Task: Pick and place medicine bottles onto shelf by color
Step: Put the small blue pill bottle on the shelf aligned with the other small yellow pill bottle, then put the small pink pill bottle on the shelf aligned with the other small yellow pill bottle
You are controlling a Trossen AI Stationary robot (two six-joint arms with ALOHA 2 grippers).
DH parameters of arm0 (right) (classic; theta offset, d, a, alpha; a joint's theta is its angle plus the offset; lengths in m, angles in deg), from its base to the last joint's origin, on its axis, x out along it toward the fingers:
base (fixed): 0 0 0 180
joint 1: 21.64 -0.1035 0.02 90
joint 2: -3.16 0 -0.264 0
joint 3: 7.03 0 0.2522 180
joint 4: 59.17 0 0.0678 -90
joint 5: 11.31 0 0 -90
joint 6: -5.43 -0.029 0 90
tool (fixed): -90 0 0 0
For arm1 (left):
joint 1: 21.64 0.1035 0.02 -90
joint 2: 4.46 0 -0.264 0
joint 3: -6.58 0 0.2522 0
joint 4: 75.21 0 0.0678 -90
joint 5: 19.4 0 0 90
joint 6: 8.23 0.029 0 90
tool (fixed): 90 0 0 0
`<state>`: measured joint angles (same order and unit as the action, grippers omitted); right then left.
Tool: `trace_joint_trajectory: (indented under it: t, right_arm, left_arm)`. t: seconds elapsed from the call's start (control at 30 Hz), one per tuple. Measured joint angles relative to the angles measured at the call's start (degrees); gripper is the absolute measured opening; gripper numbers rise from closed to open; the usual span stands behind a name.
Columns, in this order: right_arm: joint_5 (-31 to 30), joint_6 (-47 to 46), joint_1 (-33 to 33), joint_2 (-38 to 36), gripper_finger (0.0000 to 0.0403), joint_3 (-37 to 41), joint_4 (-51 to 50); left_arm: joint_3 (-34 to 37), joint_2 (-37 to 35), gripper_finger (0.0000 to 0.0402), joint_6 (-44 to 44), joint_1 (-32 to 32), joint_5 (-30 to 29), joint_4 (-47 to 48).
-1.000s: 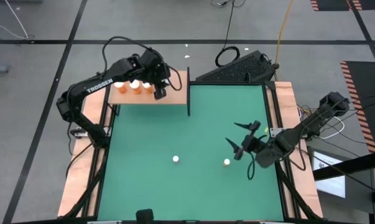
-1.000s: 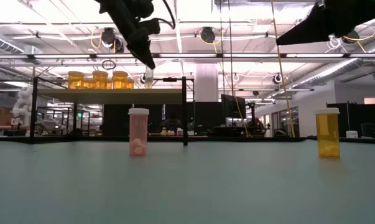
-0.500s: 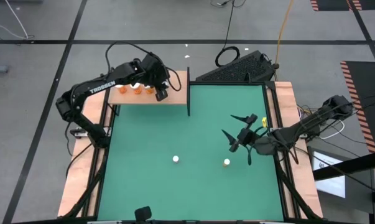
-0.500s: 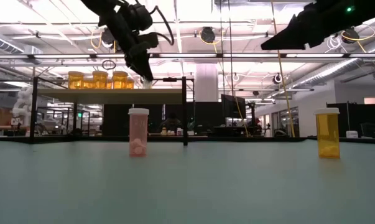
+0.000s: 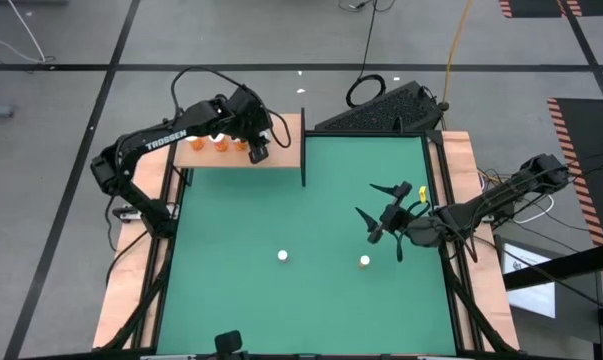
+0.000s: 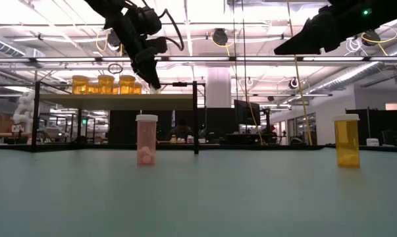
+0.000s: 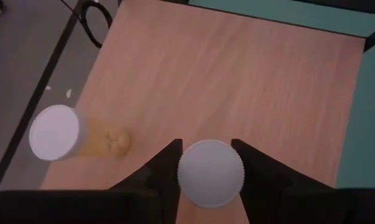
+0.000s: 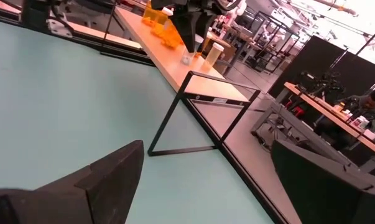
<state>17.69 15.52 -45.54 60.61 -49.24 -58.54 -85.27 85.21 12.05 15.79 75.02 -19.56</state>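
Medicine bottles number at least seven in sight. Three orange ones (image 5: pixel 209 143) stand in a row on the shelf (image 5: pixel 281 150), and a fourth, white-capped bottle (image 7: pixel 210 172) sits between the fingers of the left claw (image 5: pixel 258 150) at the end of that row. In the left wrist view its round cap fills the gap between the two dark fingers; whether the fingers press it or stand just clear I cannot tell. Just beside this claw, one neighbouring orange bottle (image 7: pixel 63 133) stands upright on the wood.

Two more bottles stand upright on the green mat (image 5: pixel 241 230) of the table, well apart from each other. A pink one (image 5: pixel 282 255) is on the open mat, well away from both claws. An orange one (image 5: pixel 364 260) is near the right claw (image 5: pixel 381 222), on the mat below it.

That right claw hangs above the mat with its fingers spread wide and holds nothing.

On the shelf, bare wood runs from the left claw to the black post (image 5: pixel 303 145) at the board's end, which is wide open room. The wrist view shows the gripped-side bottle well in from the shelf's edge nearest the mat. Around both mat bottles the green surface is open on every side. A black wedge-shaped block lies beyond the mat's far edge.
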Motion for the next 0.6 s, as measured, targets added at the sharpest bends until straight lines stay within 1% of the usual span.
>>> trace_joint_trajectory:
  t: [0.07,0.13,0.33,0.43,0.5,0.6]
  right_arm:
    - [0.01,0.10,0.01,0.00,0.0349,0.00,-0.02]
    - [0.01,0.26,0.21,0.00,0.0349,0.00,-0.02]
    - [0.01,0.26,0.37,0.00,0.0349,0.00,-0.04]
    - [0.03,-0.50,0.37,-0.03,0.0349,0.00,-0.03]
    - [0.49,-2.35,0.26,-0.30,0.0349,0.00,-0.06]
    - [5.46,-6.73,0.22,-1.01,0.0349,0.00,-1.33]
  left_arm:
    - [0.00,0.00,0.0153,-0.05,0.00,0.00,-0.28]
    - [0.00,0.00,0.0176,-0.57,0.00,-0.03,-0.63]
    - [0.00,-1.21,0.0264,-1.16,-0.22,-2.99,-1.10]
    - [0.00,-4.21,0.0298,-1.74,-0.90,-3.11,-1.34]
    - [-0.09,-7.10,0.0312,-2.71,-2.13,-3.15,-1.76]
    - [-0.09,-12.22,0.0318,-4.49,-4.62,-4.17,-1.42]
